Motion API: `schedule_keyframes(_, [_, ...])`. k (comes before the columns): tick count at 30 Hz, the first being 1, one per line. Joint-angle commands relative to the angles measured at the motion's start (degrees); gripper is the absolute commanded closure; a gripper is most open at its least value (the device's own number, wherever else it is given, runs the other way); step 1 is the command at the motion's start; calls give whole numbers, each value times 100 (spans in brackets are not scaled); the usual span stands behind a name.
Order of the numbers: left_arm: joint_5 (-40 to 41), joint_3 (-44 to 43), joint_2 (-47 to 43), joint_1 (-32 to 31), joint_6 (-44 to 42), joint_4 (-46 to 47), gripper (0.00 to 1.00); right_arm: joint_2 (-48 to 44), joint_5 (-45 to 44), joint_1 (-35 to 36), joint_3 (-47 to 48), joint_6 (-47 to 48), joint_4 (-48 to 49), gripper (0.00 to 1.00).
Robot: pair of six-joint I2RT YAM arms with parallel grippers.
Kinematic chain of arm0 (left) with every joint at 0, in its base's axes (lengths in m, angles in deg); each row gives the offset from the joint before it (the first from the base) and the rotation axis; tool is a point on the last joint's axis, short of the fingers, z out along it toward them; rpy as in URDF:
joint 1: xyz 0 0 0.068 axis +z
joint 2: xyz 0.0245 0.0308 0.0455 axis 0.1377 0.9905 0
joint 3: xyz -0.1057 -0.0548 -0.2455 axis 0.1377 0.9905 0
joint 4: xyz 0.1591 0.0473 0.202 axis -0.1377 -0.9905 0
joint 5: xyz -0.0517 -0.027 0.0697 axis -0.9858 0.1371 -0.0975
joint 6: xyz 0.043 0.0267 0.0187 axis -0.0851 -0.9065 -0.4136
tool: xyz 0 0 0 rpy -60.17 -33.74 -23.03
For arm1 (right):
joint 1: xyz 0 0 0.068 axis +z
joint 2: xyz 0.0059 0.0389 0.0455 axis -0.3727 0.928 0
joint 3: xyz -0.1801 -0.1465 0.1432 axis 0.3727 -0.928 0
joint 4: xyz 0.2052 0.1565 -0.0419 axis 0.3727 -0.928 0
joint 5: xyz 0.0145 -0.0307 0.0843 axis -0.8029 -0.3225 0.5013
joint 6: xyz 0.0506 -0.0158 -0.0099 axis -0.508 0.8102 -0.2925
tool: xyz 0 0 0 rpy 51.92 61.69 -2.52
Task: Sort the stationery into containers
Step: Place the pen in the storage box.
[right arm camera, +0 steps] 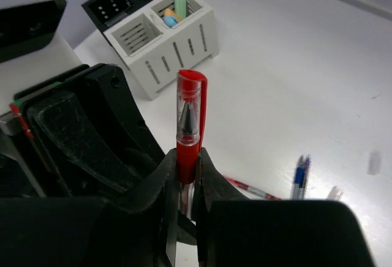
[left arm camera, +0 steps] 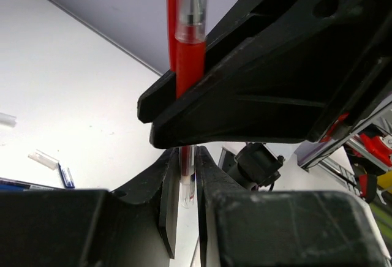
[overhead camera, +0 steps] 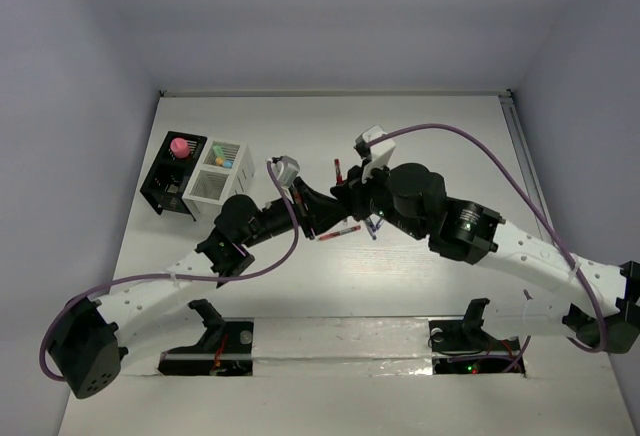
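Both grippers [right arm camera: 185,175] clench one upright red pen [right arm camera: 189,120], right of the white slatted box [right arm camera: 177,46].

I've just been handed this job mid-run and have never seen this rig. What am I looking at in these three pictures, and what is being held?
The overhead picture shows two robot arms bolted at the table's near edge, reaching toward each other. The other two pictures come from small cameras on each wrist, looking out past that arm's own claw.

In the middle, both claws pinch the same red pen: the right claw grips it just below the cap, and the left claw grips it too, so this looks like a handover.

At far left stand a black box holding a pink-topped piece and a white two-part box with small coloured erasers in one part. Another red pen and a blue pen lie on the table.
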Motion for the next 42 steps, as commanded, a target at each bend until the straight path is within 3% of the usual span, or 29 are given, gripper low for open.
schedule_keyframes(1, [-6, -22, -55, -14, -114, 210, 100, -15, -209, -157, 89, 48, 358, 96])
schedule_keyframes(2, [29, -13, -64, -14, -131, 158, 100, -6, -209, -157, 80, 48, 393, 100])
schedule_keyframes(5, [283, -13, -143, -14, -123, -35, 100, 38, -183, -157, 89, 39, 436, 100])
schedule_keyframes(6, [475, -39, -204, -14, -114, -149, 94, 55, -183, -157, 80, 57, 472, 100])
schedule_keyframes(10, [1168, -233, -512, -14, -140, -1080, 58, 134, 71, -429, 115, 171, 884, 100])
schedule_keyframes(11, [1346, -259, -608, -14, -158, -1526, 43, 170, 229, -525, 124, 180, 1129, 100])
schedule_keyframes(14, [2101, -321, -1126, -14, -219, -2536, 22, 450, 651, -833, 255, 171, 1560, 100])
schedule_keyframes(18, [3207, -488, -2196, -14, -237, -3752, 5, 995, 897, -834, 484, 347, 2096, 100])
schedule_keyframes(22, [4035, -830, -3077, -14, -324, -5060, 1, 1601, 1301, -834, 634, 382, 2852, 100])
schedule_keyframes(26, [4791, -1252, -3676, -14, -666, -5598, 1, 2331, 1934, -834, 739, 216, 4177, 100])
schedule_keyframes(29, [5284, -1629, -3913, -14, -974, -5705, 1, 3051, 2392, -773, 1167, 31, 4645, 100])
schedule_keyframes(34, [5671, -1736, -4028, -14, -1335, -5504, 1, 4202, 2804, -580, 2116, -22, 4928, 100])
schedule_keyframes(42, [5830, -1341, -4308, -14, -1564, -5125, 1, 6073, 3034, -307, 3893, 135, 4427, 100])
